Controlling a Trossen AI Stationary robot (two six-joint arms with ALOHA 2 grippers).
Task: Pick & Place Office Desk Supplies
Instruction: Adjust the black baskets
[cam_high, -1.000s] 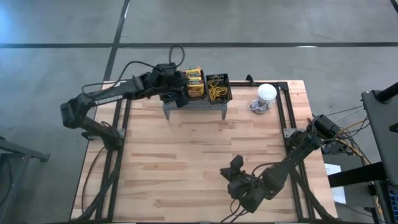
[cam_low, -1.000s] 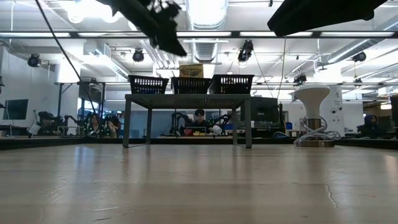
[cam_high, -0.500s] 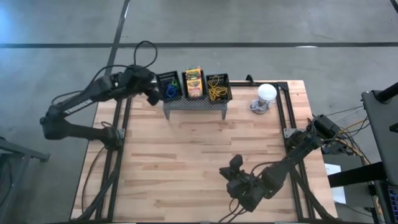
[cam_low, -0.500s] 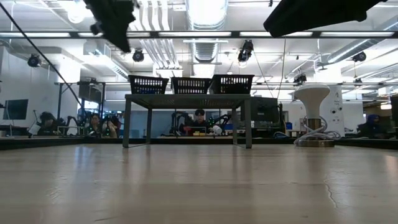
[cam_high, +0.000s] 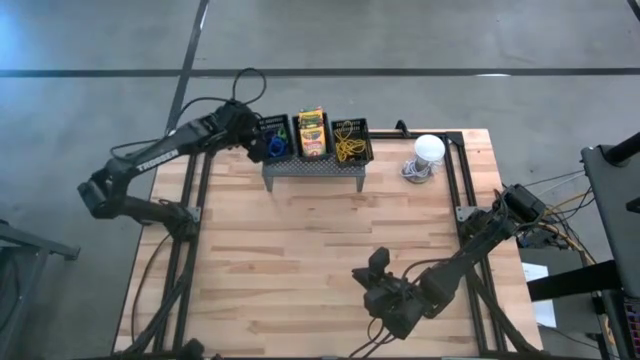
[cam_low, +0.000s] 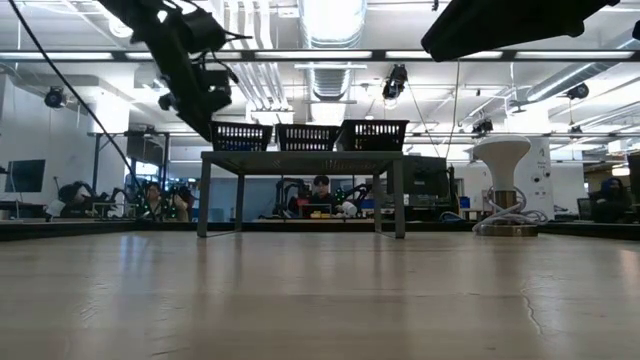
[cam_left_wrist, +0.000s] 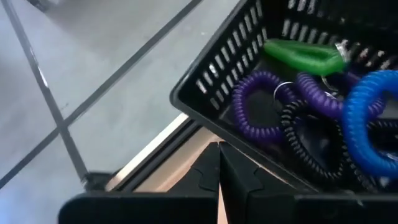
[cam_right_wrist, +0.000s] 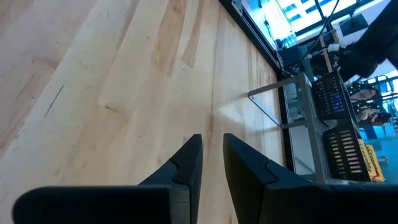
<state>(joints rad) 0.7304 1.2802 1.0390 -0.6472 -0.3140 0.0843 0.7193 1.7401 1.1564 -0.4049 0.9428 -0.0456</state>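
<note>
Three black mesh bins (cam_high: 311, 136) sit in a row on the grey stand (cam_high: 313, 166) at the table's (cam_high: 300, 250) far edge. Left bin holds coiled loops (cam_left_wrist: 311, 99) (purple, blue, green, black); middle, crayon boxes (cam_high: 312, 130); right, yellow loops (cam_high: 350, 148). Left gripper (cam_high: 247, 146) clenched, empty, just beside the left bin. Right gripper (cam_high: 378, 268) low over bare table near the front, fingers narrowly apart, holding nothing.
</note>
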